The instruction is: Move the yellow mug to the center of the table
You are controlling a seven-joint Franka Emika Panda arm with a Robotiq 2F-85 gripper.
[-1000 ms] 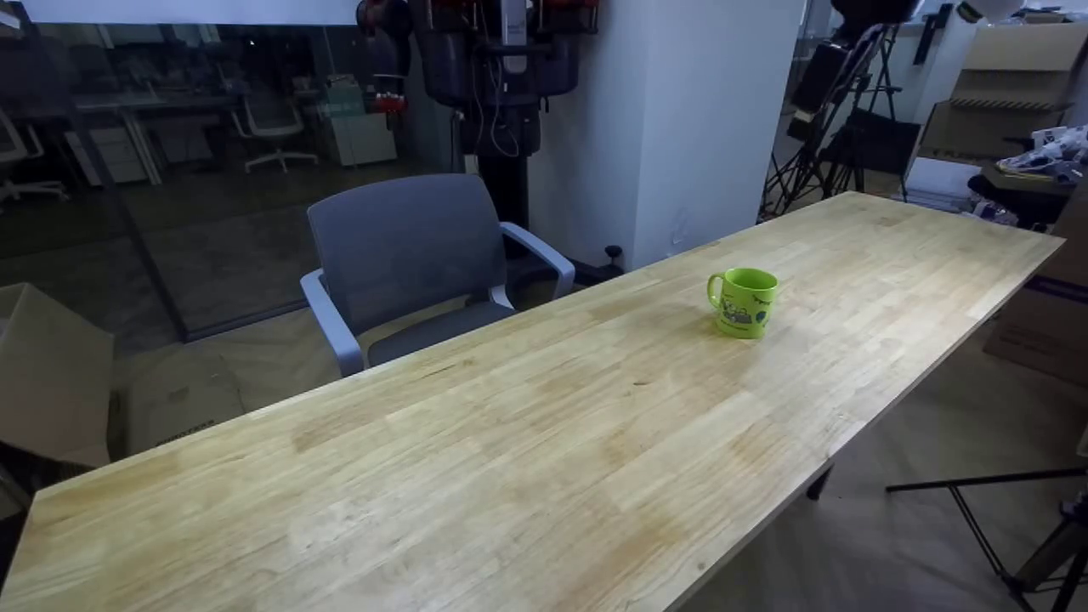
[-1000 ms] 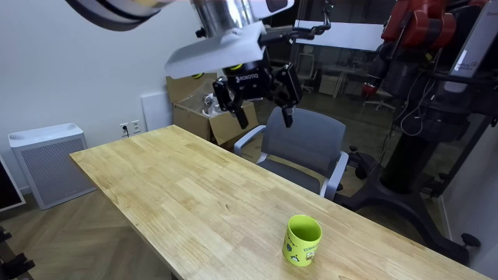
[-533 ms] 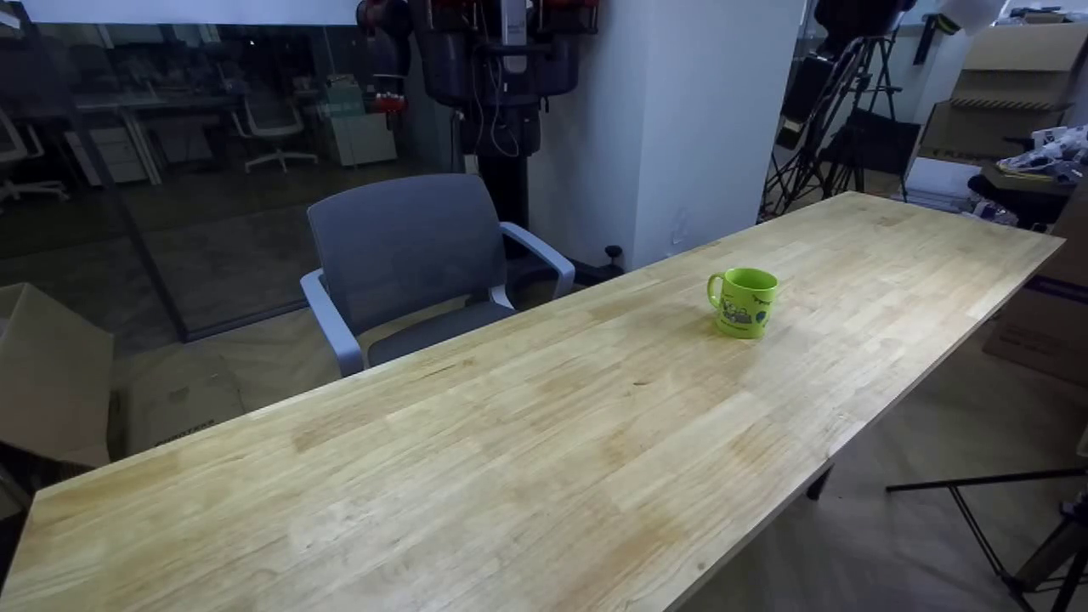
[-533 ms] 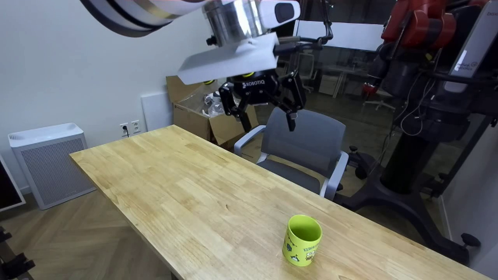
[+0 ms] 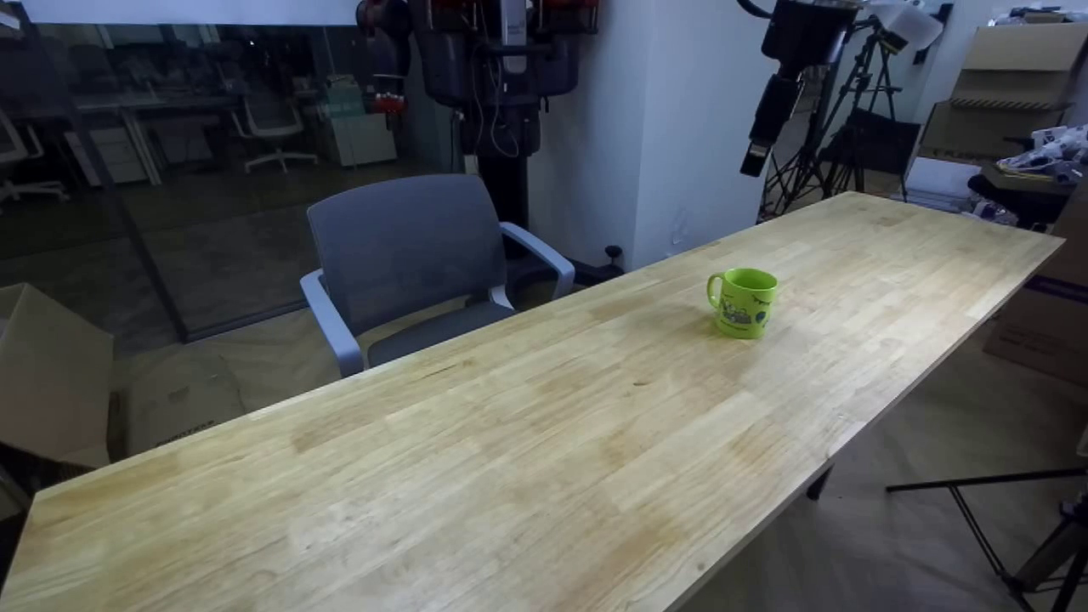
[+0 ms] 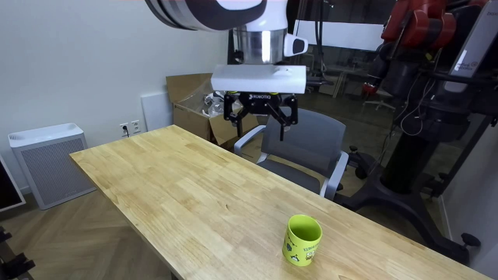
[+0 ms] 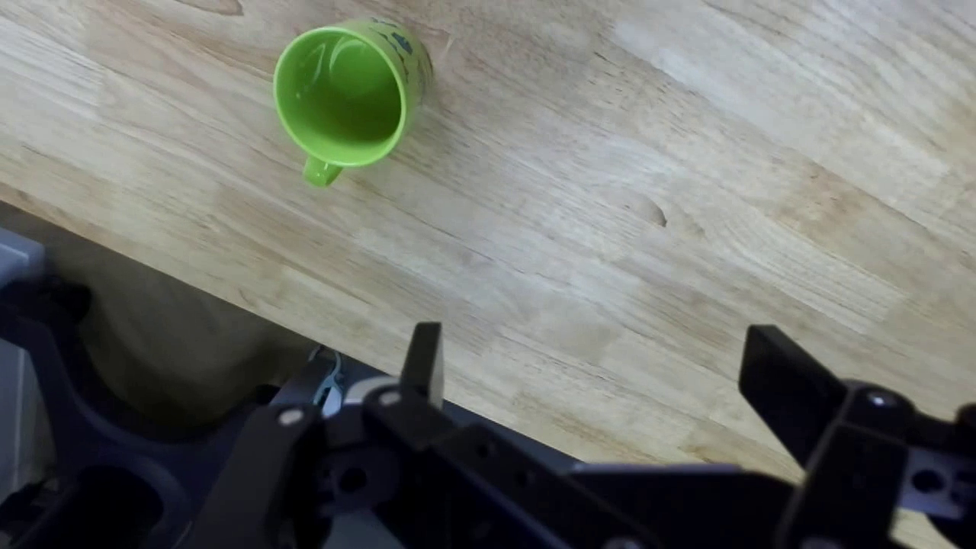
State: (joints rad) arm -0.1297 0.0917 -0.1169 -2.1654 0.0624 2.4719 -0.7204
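I saw a gray chair [image 6: 311,144], an open cardboard box [image 6: 193,121], and a white grille-fronted unit [image 6: 55,167] by the wall [image 6: 97,70].

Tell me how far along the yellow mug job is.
Looks done: nothing certain; the yellow mug stands upright on the table, but these views don't settle whether that spot is its center. In hand: nothing; the open fingers are clear of the mug. Remaining, unless it is already centered: probably grasp, carry and release.

Table [image 7: 564,206] partly beyond wrist view's edges
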